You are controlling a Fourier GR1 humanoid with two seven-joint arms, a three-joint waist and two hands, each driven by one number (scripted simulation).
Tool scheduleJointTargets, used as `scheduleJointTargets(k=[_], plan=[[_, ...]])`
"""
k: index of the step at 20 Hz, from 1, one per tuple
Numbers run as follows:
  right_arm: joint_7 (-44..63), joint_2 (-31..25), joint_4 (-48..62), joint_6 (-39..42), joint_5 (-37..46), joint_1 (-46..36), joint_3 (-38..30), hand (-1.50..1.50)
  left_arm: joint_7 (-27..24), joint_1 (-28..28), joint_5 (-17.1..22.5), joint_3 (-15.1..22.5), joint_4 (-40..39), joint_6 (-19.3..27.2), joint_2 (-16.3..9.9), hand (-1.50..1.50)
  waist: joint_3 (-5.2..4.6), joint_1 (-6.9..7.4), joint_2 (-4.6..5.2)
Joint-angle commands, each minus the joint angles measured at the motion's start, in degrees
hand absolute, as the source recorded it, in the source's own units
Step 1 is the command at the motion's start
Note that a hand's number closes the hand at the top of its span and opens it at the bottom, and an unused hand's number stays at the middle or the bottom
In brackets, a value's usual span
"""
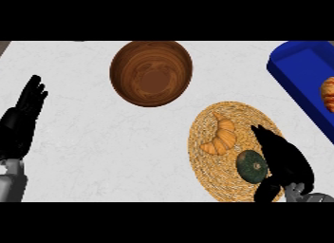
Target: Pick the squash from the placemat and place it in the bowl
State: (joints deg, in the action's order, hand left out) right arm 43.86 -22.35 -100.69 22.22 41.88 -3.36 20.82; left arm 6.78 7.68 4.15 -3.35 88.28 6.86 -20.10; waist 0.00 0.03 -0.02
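A dark green squash [251, 166] lies on the round woven placemat [219, 180] at the lower right. A croissant [222, 135] lies just above the squash on the same mat. The brown wooden bowl [151, 72] stands at the top middle with nothing in it. My right hand [285, 159] is right beside the squash on its right, fingers extended over the mat and thumb curving down under the squash's lower right side. It is open and does not hold the squash. My left hand [19, 121] rests open at the left edge, fingers up.
A blue tray [296, 71] runs along the right edge with a second croissant [332, 94] in it. The white marble counter [93, 142] stretches between the bowl, the mat and my left hand.
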Motion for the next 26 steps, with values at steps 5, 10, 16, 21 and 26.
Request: scheduleJointTargets(k=[5, 10, 16, 21, 26], plan=[[-3.96, 5.84, 7.02, 2.02, 0.34, -3.33, -2.45, 1.50, -2.62, 1.17, -2.03, -2.47, -3.44, -1.11, 1.98, 0.00, 0.00, 0.06, 0.03], [-12.40, 7.26, 16.20, -4.41, 4.17, -4.89, -0.94, 1.50, 0.44, 0.32, -5.39, 1.74, 0.30, 1.46, 5.61, 0.00, 0.02, 0.24, 0.10], [-17.13, 5.10, 15.39, -5.64, 6.82, -2.64, -4.55, 1.50, -1.50, -0.16, -4.09, -2.80, -0.61, -1.62, 4.19, 0.00, 0.00, -0.02, 0.03], [1.55, 21.75, 17.58, -6.10, 13.31, -17.13, 8.80, 1.50, 0.77, 2.76, -3.40, -1.37, -0.07, -3.24, 3.30, 0.00, -0.06, 3.56, 0.65], [8.24, 22.17, 22.98, -8.00, 8.45, -30.26, 14.03, 1.50, 0.95, 5.96, -4.04, 2.25, -0.47, -4.37, 5.18, 0.00, -0.09, 8.87, 1.77]])
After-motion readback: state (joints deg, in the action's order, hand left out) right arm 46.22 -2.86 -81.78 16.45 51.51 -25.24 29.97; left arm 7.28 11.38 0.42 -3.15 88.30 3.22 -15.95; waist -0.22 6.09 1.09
